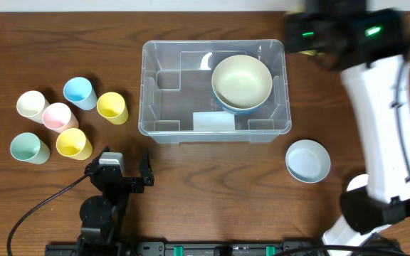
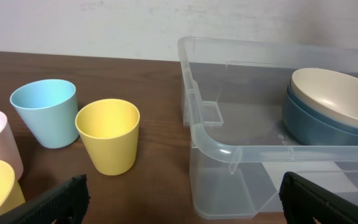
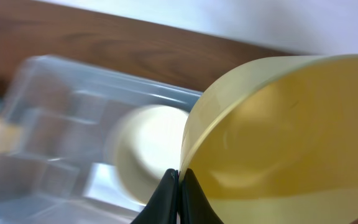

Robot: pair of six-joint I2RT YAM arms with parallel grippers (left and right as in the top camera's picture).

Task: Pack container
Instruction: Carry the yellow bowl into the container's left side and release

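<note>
Six cups (image 1: 73, 143) stood grouped on the left part of the wooden table (image 1: 212, 185): a cream one, a pink one, a blue one, a green one and two yellow ones, all upright and well apart from the container (image 1: 148, 85). That clear bin sat near the middle of the table, toward the far side, with a white label (image 1: 212, 122) showing at its near wall. Inside it, in the right half, a cream bowl (image 1: 242, 80) rested nested in a darker blue bowl (image 1: 228, 108). A pale blue bowl (image 1: 308, 161) sat alone on the table, just off the bin's near right corner.

The left gripper (image 1: 122, 173) hung low near the front edge of the table, its fingers spread wide and holding nothing; from its wrist camera, the blue cup, one yellow cup and the bin's near left corner lay ahead of it.

The right gripper (image 3: 179, 186) was up over the far right corner of the bin, blurred in the overhead view. Its fingers were pressed together on the rim of a yellow bowl (image 3: 278, 137), which was tilted and lifted above the bin.
</note>
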